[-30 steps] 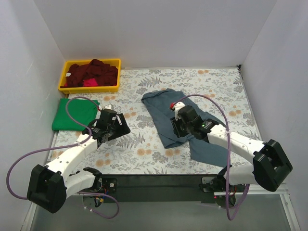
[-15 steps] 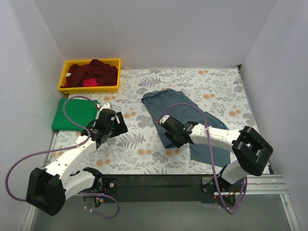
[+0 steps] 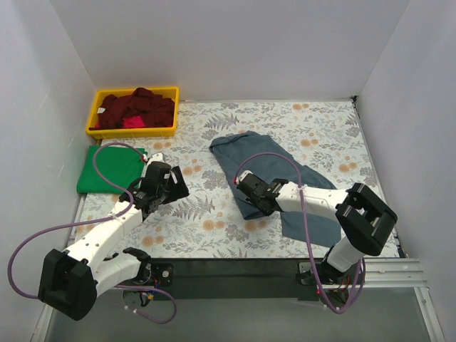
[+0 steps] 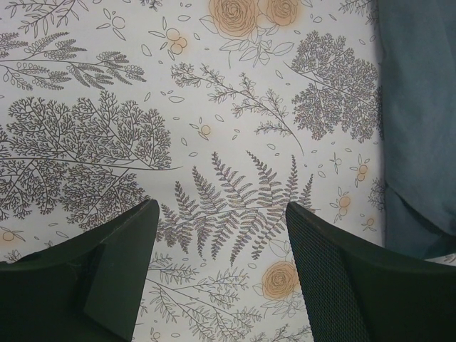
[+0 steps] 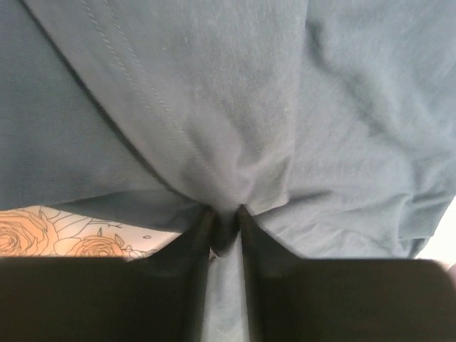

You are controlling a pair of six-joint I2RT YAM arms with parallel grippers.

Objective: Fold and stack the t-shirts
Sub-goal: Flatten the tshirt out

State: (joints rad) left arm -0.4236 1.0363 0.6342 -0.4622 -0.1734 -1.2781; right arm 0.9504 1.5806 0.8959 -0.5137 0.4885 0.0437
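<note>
Blue shirt [image 3: 276, 169] is the largest piece you have out: it lies rumpled and unfolded on the flowered table cloth [image 3: 285, 121], spreading away from your right jaws on every side. Your right gripper [image 3: 249, 191] is down on its near left part. In the right wrist view the right gripper [image 5: 224, 214] has its two fingers drawn almost together with a bunched fold of the blue cloth pinched between them. Creases fan out from that pinch, and a strip of table cloth shows just left of the jaws.

The green shirt [image 3: 107, 169] lies flat beyond and to the left of your left jaws, close to them but not touching.

The yellow bin [image 3: 132, 132] sits further out again past the green shirt, well apart from both grippers. It holds a heap of dark red shirts [image 3: 139, 107] with a bit of pink shirt [image 3: 130, 122] at its near side.

Your left gripper [image 3: 174, 184] hovers over bare table cloth. Seen from the left wrist, the left gripper [image 4: 221, 214] has its jaws spread wide with nothing between them. The blue shirt's edge [image 4: 417, 107] lies off to the right of those jaws.
</note>
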